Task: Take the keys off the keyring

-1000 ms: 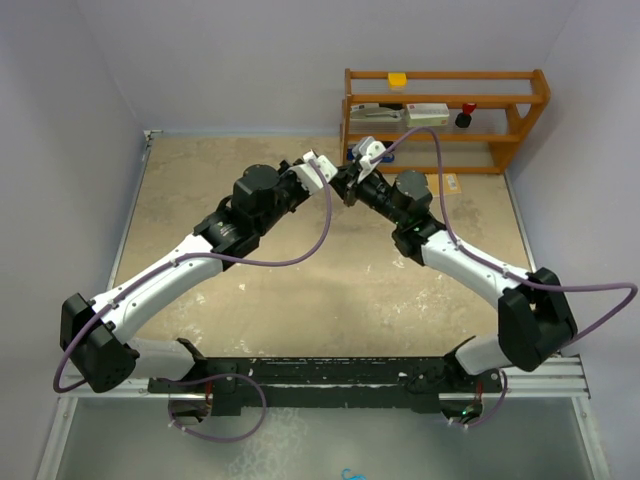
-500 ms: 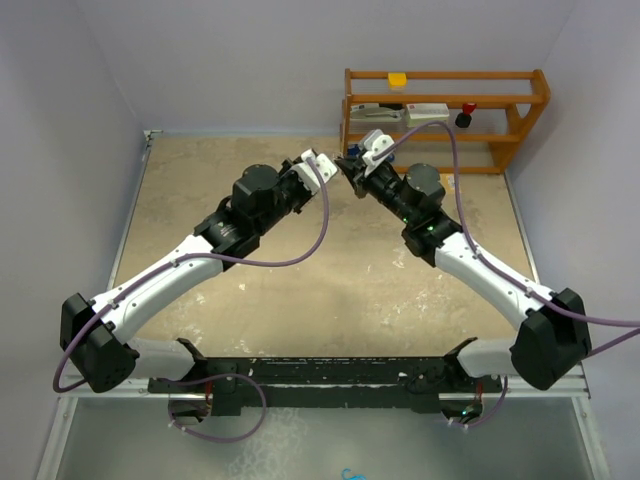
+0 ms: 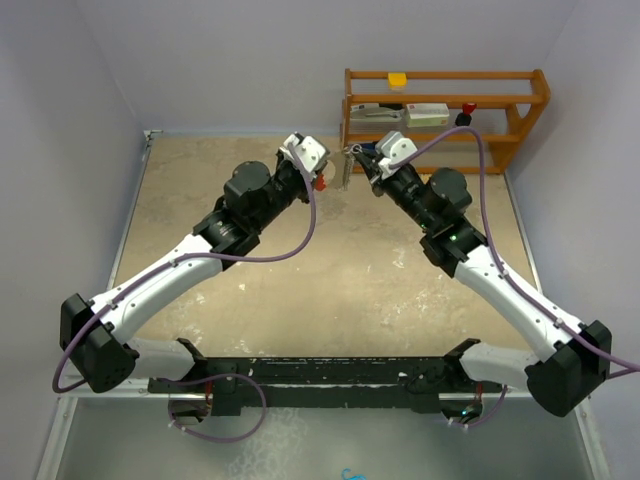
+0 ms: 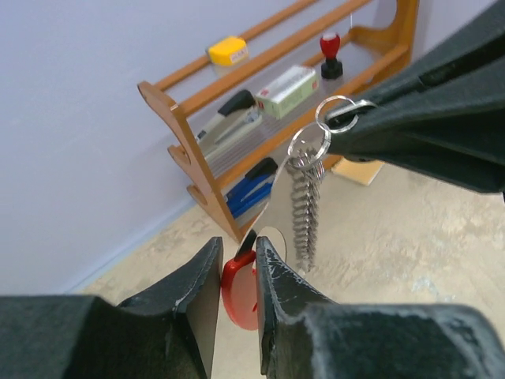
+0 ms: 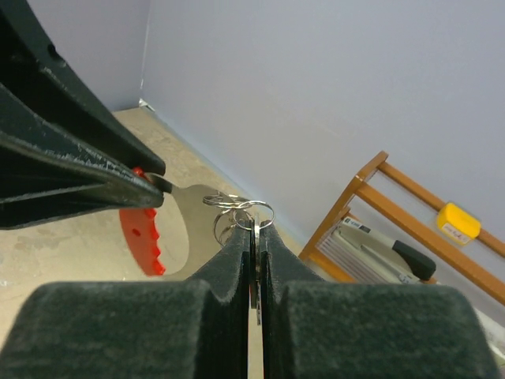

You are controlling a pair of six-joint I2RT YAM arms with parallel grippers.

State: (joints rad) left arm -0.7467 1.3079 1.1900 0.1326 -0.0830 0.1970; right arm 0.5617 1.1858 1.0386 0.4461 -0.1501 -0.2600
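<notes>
The keyring hangs in the air between my two grippers, above the back of the table. Its red crescent (image 4: 238, 284) sits between the fingers of my left gripper (image 4: 237, 245), which is closed on the piece; the silver plate (image 5: 183, 212) sticks out from that gripper's tip (image 5: 158, 185). Linked wire rings (image 4: 335, 114) join the plate to a ridged chain-like strip (image 4: 306, 213) that dangles below. My right gripper (image 5: 255, 229) is shut on a wire ring, with the other rings (image 5: 237, 207) at its fingertips. From above, both grippers (image 3: 322, 180) (image 3: 352, 152) stand close together.
A wooden rack (image 3: 520, 110) stands against the back wall, right of the grippers, holding a yellow block (image 3: 397, 79), a stapler (image 4: 229, 118), a box (image 4: 288, 80) and a red-topped stamp (image 4: 330, 54). Walls close in on the left, back and right.
The grippers have drawn apart: the left went up and back, the right went right and back. The ring set now stretches between them, and the left jaws have eased slightly.
</notes>
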